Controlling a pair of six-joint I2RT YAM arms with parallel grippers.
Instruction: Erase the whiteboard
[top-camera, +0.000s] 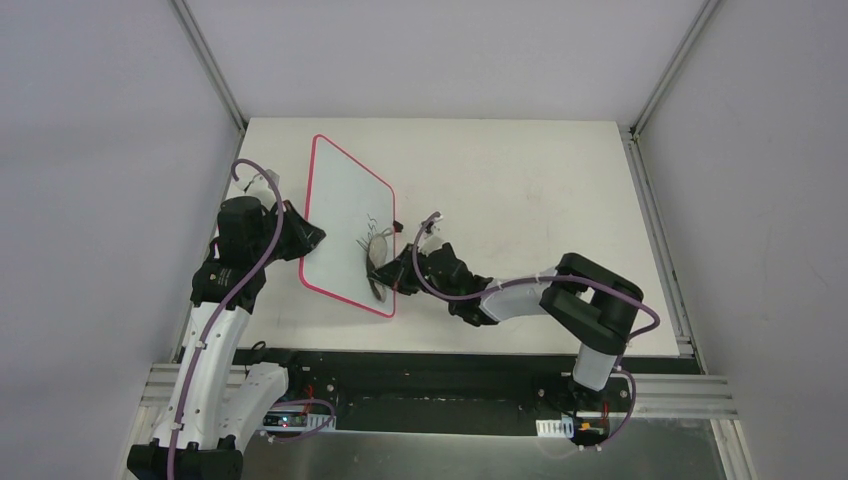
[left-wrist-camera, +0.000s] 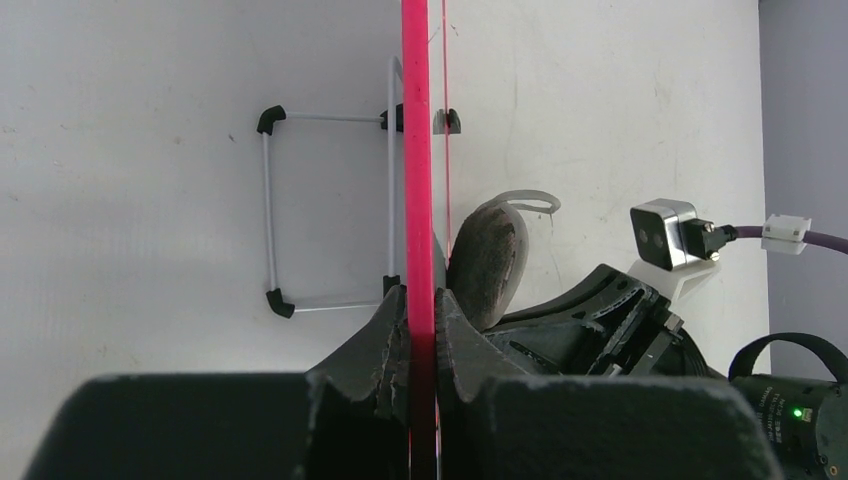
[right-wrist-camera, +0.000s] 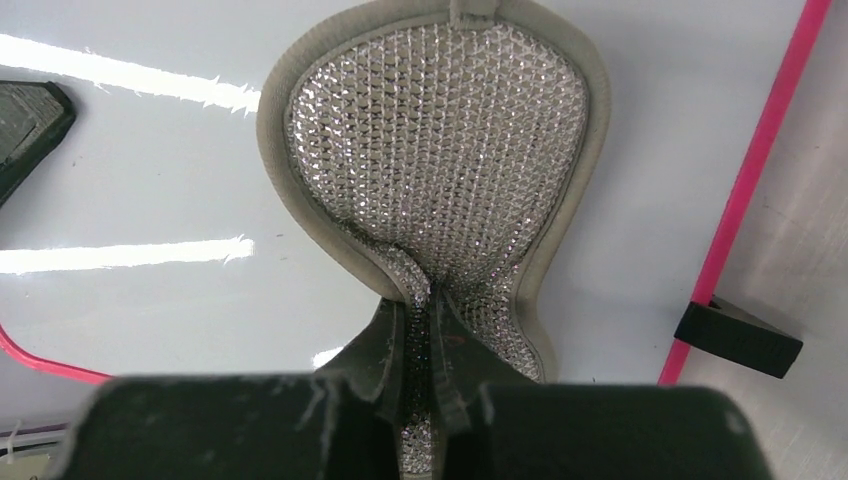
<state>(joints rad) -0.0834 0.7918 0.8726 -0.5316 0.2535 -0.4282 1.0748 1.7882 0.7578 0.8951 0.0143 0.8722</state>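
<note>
The whiteboard (top-camera: 340, 200), white with a red-pink frame, stands tilted up on the table at left of centre. My left gripper (top-camera: 312, 238) is shut on its left edge; the left wrist view shows the frame (left-wrist-camera: 416, 180) edge-on between the fingers. My right gripper (top-camera: 392, 272) is shut on the grey peanut-shaped pad (top-camera: 378, 258) and holds it tilted close to the board face near its lower right. In the right wrist view the mesh pad (right-wrist-camera: 440, 150) is held in front of the white board (right-wrist-camera: 130, 170). Faint black marks (top-camera: 371, 222) show just above the pad.
A white wire stand (left-wrist-camera: 300, 210) with black corner caps lies on the table behind the board. A black tab (right-wrist-camera: 738, 336) sits at the board's pink edge. Grey walls enclose the table (top-camera: 540, 190); a black rail runs along its near edge.
</note>
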